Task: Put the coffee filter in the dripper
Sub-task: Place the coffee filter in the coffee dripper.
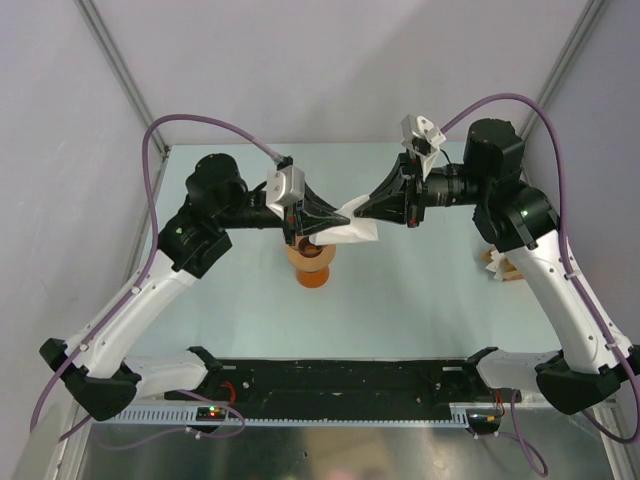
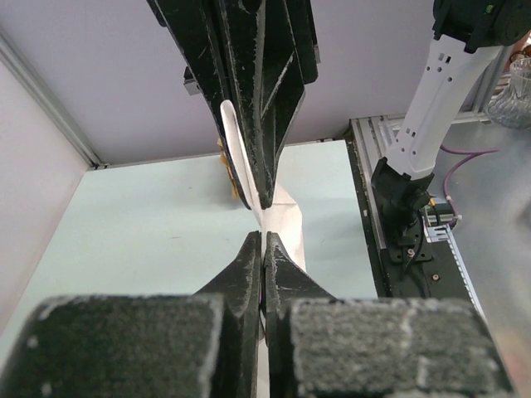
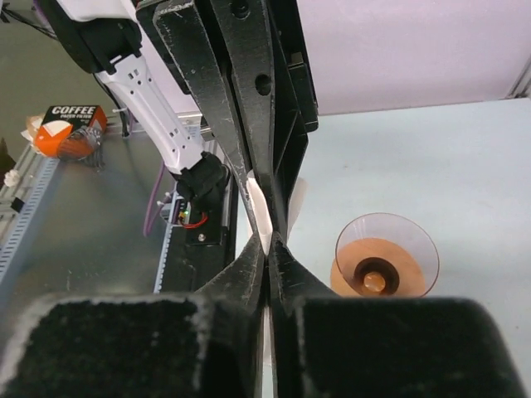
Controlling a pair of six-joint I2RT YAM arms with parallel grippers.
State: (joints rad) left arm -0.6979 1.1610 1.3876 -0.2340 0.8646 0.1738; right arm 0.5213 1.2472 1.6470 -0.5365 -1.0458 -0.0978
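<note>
The coffee filter (image 1: pixel 352 229) is a thin white paper piece held in the air between both grippers. My left gripper (image 1: pixel 338 219) is shut on its left edge, and my right gripper (image 1: pixel 360 212) is shut on its right edge. The two tips almost meet. In the left wrist view my jaws (image 2: pixel 263 239) pinch the white paper (image 2: pixel 287 225). In the right wrist view my jaws (image 3: pixel 269 243) pinch the paper (image 3: pixel 260 213). The dripper (image 1: pixel 313 262), clear cone on an orange base, stands on the table just below the left gripper. It is empty in the right wrist view (image 3: pixel 387 259).
A tan-and-white stack of paper fans (image 1: pixel 500 266) lies at the table's right edge behind the right arm. A coffee filter box (image 3: pixel 70 126) sits off the table to the left in the right wrist view. Black base rail (image 1: pixel 340 385) runs along the near edge.
</note>
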